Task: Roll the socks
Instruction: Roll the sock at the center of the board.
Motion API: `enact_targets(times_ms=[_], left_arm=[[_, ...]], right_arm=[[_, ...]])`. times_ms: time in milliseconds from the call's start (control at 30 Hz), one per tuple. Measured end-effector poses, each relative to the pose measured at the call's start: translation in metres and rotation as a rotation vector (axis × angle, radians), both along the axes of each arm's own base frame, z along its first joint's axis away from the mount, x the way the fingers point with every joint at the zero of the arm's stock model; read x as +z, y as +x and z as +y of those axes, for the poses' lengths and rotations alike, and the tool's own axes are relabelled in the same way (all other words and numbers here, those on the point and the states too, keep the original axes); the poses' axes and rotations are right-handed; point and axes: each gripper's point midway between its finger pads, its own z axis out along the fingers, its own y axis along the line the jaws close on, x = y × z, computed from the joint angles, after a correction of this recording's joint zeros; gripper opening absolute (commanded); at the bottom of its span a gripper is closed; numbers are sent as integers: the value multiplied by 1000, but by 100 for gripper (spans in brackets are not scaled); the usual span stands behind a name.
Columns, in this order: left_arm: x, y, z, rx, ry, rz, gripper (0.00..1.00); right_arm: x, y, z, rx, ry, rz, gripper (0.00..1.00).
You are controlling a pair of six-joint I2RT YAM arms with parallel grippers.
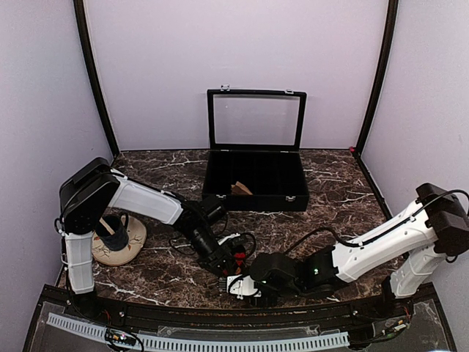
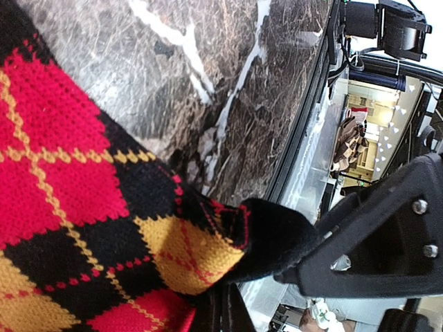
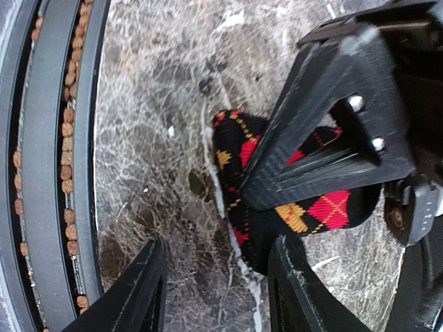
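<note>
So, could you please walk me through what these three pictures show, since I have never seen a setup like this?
They show two robot arms bolted at the near edge of a marble table. The wide picture comes from a fixed camera above and behind them; the other two come from small cameras on each wrist. The left end effector is shut on the argyle sock, a red, orange and black knit lying on the marble. The right end effector sits just beside it, its two dark fingers apart, with the sock's end ahead of them. Further back stands an open black case with a tan item inside, too small to identify. At the left edge lies a round beige object that I cannot name.
</note>
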Motion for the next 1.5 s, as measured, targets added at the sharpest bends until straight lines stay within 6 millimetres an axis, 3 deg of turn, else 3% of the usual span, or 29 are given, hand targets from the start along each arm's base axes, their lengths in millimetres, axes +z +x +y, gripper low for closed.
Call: enact_targets(times_ms=[567, 1233, 1500], left_arm=[[-3, -7, 4, -7, -11, 58, 0], [-1, -10, 6, -13, -30, 87, 0], [-1, -11, 7, -16, -33, 91, 0]], right_arm=[[-30, 2, -3, 0, -80, -11, 47], [-30, 18, 6, -27, -65, -26, 47], [-29, 22, 5, -31, -66, -45, 52]])
